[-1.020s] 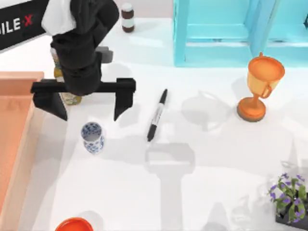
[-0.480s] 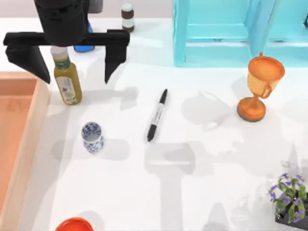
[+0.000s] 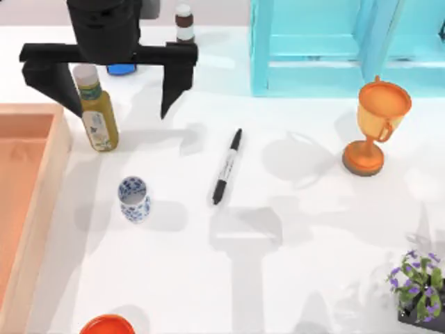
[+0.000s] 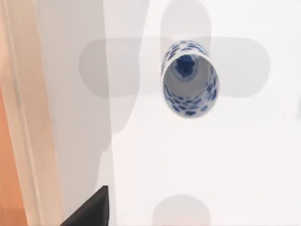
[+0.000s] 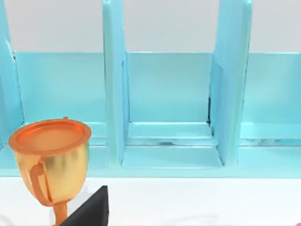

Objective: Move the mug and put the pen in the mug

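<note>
1 mug [image 3: 133, 198], 1 pen [image 3: 227, 167] – apart, L gripper [image 3: 111, 83] fingers spread wide, holding nothing

An olive bottle [image 3: 96, 111] is standing upright just under the left gripper's [image 3: 110, 89] spread, beside a wooden tray [image 3: 42, 188]. A brown jar [image 3: 184, 25] is sitting just behind it. A teal shelf [image 3: 313, 49] and an orange trophy [image 3: 376, 125] are standing well off toward the right. A red bowl [image 3: 106, 325] and a flowering plant [image 3: 418, 284] are sitting at the near edge of the table.
</note>
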You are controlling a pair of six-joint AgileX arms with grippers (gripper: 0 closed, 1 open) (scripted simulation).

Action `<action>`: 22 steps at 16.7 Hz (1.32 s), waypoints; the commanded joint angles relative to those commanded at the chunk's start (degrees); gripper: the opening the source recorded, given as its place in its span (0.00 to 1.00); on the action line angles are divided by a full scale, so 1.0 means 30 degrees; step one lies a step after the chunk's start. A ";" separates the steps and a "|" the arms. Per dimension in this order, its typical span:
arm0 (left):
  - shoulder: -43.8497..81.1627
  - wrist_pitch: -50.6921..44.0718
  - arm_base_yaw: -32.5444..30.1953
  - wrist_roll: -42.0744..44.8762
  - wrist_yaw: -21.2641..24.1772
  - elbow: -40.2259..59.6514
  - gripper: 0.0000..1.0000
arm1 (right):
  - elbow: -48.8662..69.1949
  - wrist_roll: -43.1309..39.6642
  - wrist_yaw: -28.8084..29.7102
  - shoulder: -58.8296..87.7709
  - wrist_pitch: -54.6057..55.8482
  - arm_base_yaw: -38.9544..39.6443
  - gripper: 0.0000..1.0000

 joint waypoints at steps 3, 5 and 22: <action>0.3021 -0.0603 -0.0889 -0.0018 -0.0463 0.3108 1.00 | 0.0000 0.0000 0.0000 0.0000 0.0000 0.0000 1.00; 0.5705 -0.1016 -0.1672 0.0044 -0.0869 0.6134 1.00 | 0.0000 0.0000 0.0000 0.0000 0.0000 0.0000 1.00; 1.3762 -0.0834 -0.4316 0.0611 -0.2290 1.3874 1.00 | 0.0000 0.0000 0.0000 0.0000 0.0000 0.0000 1.00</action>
